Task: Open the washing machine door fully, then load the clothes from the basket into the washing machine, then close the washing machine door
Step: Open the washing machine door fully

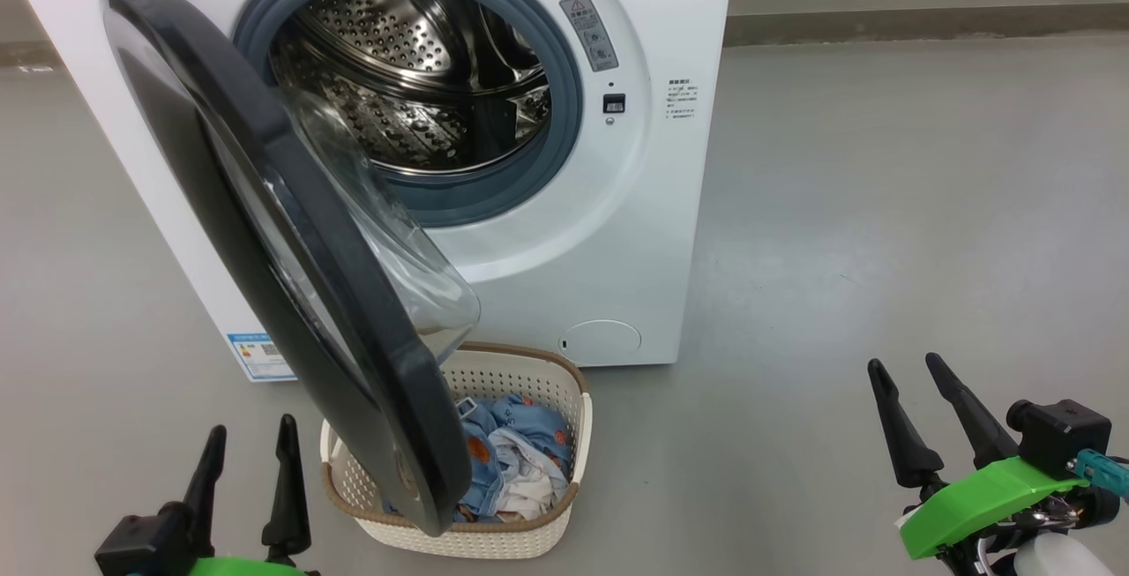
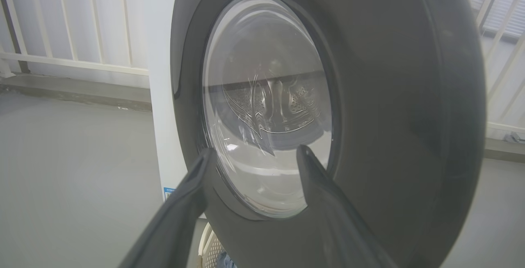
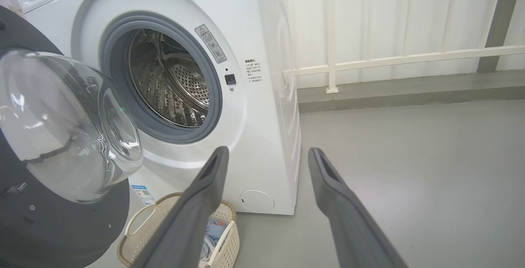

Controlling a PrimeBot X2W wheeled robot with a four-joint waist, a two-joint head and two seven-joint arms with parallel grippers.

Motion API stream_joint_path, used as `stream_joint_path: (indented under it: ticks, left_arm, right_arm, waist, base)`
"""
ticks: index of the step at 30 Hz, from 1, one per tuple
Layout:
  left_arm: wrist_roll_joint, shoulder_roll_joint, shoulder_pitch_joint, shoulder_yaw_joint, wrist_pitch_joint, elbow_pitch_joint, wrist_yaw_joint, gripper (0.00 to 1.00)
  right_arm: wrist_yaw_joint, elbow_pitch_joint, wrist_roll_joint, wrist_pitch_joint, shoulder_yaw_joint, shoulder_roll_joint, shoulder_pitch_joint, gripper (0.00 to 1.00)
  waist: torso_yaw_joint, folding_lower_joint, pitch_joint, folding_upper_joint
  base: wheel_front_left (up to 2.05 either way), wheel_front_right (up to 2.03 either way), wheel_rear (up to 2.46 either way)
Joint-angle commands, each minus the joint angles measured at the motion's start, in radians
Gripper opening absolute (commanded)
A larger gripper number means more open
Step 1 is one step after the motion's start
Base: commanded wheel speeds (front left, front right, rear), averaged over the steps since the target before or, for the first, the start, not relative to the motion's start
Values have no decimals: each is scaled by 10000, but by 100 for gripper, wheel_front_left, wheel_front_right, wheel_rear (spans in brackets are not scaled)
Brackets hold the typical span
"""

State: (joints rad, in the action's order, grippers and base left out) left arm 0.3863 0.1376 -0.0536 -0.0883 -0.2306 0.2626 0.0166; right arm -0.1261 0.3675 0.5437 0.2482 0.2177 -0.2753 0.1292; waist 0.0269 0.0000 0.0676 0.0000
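The white washing machine stands ahead with its steel drum exposed. Its black door hangs partly open, swung out towards me and overhanging the basket. The cream basket sits on the floor before the machine, holding light-blue and white clothes. My left gripper is open at the lower left, just left of the door's lower edge; in the left wrist view its fingers face the door's outer glass. My right gripper is open, far right of the basket, over bare floor.
Grey floor spreads to the right of the machine. A white railing and a raised kerb run along the wall behind. In the right wrist view the door's glass bowl bulges towards the drum opening, with the basket below.
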Motion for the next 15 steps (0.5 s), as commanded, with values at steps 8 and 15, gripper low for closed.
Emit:
stream_joint_path:
  ticks: [8, 15]
  left_arm:
    - [51, 200, -256, 290, -154, -276, -104, 100]
    - [82, 247, -294, 229, -162, -270, -114, 100]
  right_arm:
    - [-46, -119, -111, 122, 160, -75, 77, 100]
    - [-46, -66, -71, 127, 185, -4, 114, 100]
  waist:
    - [-29, 0, -13, 0]
    - [-15, 0, -57, 0]
  base:
    - [0, 0, 0]
    - [0, 0, 0]
